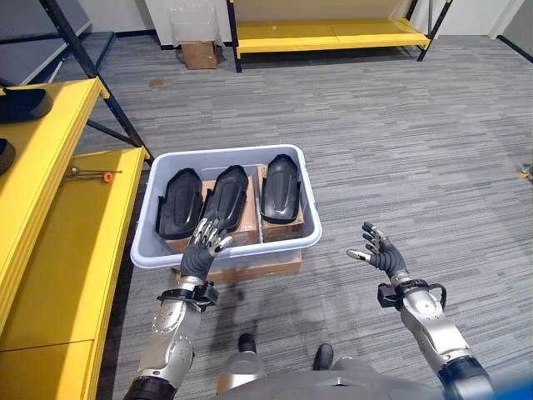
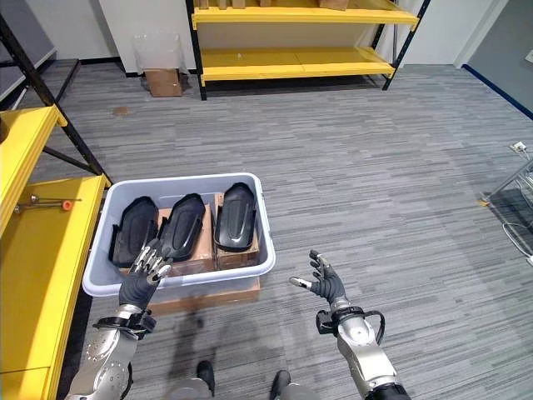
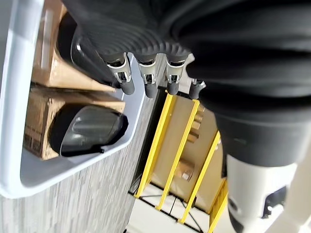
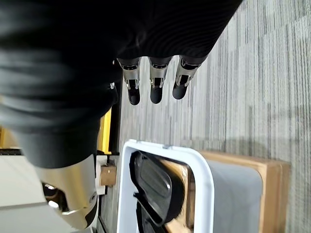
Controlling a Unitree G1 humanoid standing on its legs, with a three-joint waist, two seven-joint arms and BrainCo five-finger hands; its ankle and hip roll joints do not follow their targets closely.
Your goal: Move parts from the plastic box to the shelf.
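Over the plastic box's point(image 1: 225, 250) near rim the left robot hand point(image 1: 206, 242) hovers open-fingered, right robot hand point(image 1: 376, 250) likewise beside it

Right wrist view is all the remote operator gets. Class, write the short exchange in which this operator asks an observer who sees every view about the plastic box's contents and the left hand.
Operator: How many parts are in the box?
Observer: Three black parts lie side by side in the plastic box, resting on cardboard.
Operator: Where is the left hand?
Observer: The left hand is at the box's near rim, fingers relaxed toward the middle part, holding nothing.
Operator: And the shelf?
Observer: A yellow shelf stands on the robot's left, beside the box.
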